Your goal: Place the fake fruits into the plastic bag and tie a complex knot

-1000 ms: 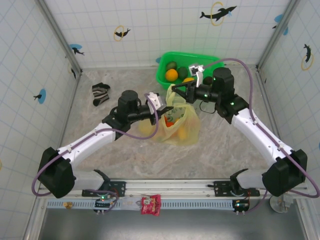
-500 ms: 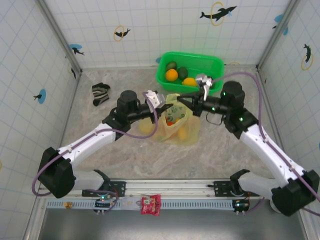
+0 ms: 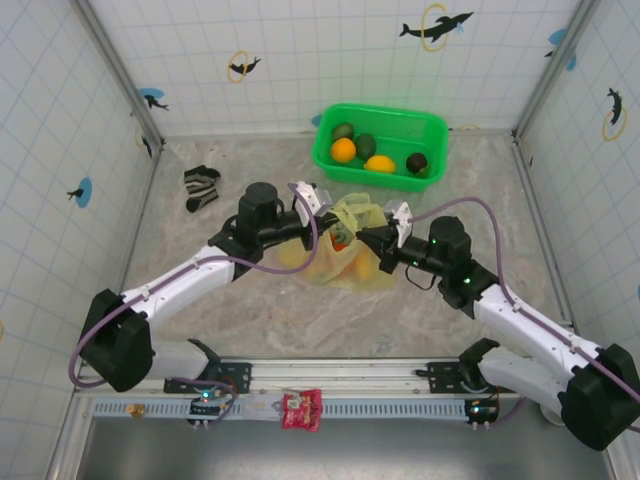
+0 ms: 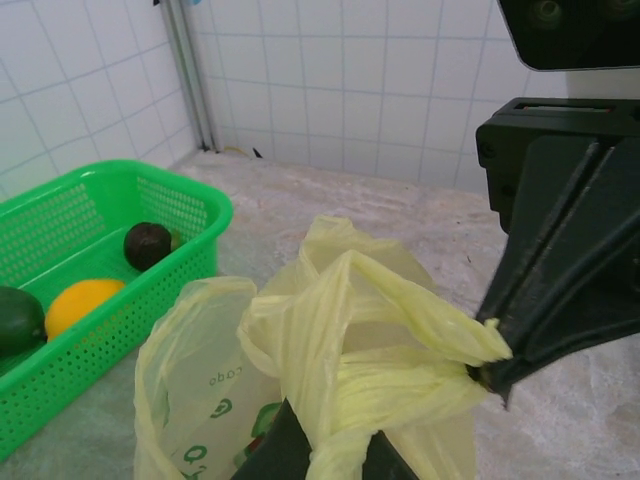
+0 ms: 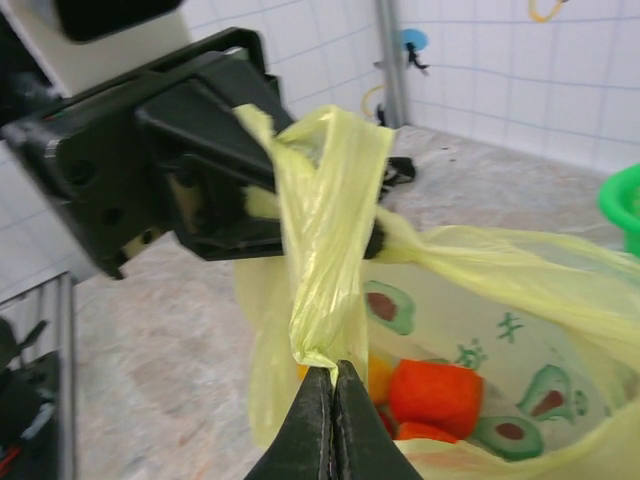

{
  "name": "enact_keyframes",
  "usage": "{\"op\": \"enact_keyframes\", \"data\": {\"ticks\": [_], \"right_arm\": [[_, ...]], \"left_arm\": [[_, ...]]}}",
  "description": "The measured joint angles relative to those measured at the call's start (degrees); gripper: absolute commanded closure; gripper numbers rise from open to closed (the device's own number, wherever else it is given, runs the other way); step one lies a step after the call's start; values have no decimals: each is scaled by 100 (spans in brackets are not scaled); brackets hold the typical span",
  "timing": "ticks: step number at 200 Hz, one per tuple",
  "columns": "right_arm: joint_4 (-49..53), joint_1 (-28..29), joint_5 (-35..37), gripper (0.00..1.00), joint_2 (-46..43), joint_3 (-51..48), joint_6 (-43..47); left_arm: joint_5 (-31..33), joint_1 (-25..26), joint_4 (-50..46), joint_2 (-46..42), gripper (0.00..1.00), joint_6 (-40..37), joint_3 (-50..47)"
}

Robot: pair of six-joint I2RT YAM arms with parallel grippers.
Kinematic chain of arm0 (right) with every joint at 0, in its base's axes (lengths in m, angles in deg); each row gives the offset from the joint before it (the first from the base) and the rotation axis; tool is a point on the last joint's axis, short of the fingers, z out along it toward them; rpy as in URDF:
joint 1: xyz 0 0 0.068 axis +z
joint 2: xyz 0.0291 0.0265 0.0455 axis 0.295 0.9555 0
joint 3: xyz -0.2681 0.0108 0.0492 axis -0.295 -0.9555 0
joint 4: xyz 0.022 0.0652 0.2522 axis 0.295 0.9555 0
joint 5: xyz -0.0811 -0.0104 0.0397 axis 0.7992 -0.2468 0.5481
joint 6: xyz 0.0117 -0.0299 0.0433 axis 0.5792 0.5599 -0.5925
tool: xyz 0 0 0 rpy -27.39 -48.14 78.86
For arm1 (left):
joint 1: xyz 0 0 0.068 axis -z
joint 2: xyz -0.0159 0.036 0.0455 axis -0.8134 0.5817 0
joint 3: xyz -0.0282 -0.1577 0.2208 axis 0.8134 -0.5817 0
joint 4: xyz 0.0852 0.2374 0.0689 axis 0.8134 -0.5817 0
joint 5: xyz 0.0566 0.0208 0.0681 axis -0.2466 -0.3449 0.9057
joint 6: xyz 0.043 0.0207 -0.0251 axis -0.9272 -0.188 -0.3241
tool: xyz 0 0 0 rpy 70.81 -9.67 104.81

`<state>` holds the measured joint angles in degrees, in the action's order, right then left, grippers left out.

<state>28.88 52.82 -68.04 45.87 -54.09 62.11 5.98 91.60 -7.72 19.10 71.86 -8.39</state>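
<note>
Fruits (image 5: 430, 390) faint inside translucent bag (image 5: 560, 290)

Noted: you have 2 matching arms. The left arm (image 3: 180, 285) and right arm (image 3: 525, 325) each show white link shells between bulky black joint housings. 1 purple cable (image 3: 478, 198) loops alongside each. The right gripper (image 5: 331, 372) is matte black, tapering to thin tips.

Light is bright, even and diffuse, falling from above. Around the bag (image 3: 352, 255) the table (image 3: 250, 320) carries only faint, soft-edged shadows. Small highlights sit on the fruits (image 3: 344, 150) behind the bag. The overhead view is sharp from edge to edge. In both wrist views the bag's near folds are crisp, while the walls behind it go soft, most so in the right one.
</note>
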Motion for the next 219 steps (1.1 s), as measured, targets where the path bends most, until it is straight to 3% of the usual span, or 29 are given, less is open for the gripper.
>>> {"op": "enact_keyframes", "data": {"ticks": [14, 34, 76, 95, 161, 181, 205, 219], "right_arm": [[-109, 0, 81, 90, 83, 0, 11], [-120, 2, 37, 87, 129, 0, 2], [-109, -7, -116, 91, -81, 0, 4], [22, -28, -214, 100, -243, 79, 28], [398, -127, -439, 100, -192, 203, -164], [334, -111, -411, 85, -160, 131, -330], [350, -107, -256, 79, -129, 195, -389], [448, -92, -175, 66, -87, 417, -354]], "left_arm": [[33, -4, 2, 0, 100, 7, 0], [63, -42, 33, -2, 100, 7, 2], [107, -63, 57, -2, 100, -13, 2], [140, -63, 61, -17, 100, -20, 2], [219, -46, 166, -90, 100, -59, -26], [221, 13, 111, -90, 100, -210, -31], [302, 138, 79, -98, 100, -422, -31], [387, 232, -2, -116, 100, -564, -31]]}}
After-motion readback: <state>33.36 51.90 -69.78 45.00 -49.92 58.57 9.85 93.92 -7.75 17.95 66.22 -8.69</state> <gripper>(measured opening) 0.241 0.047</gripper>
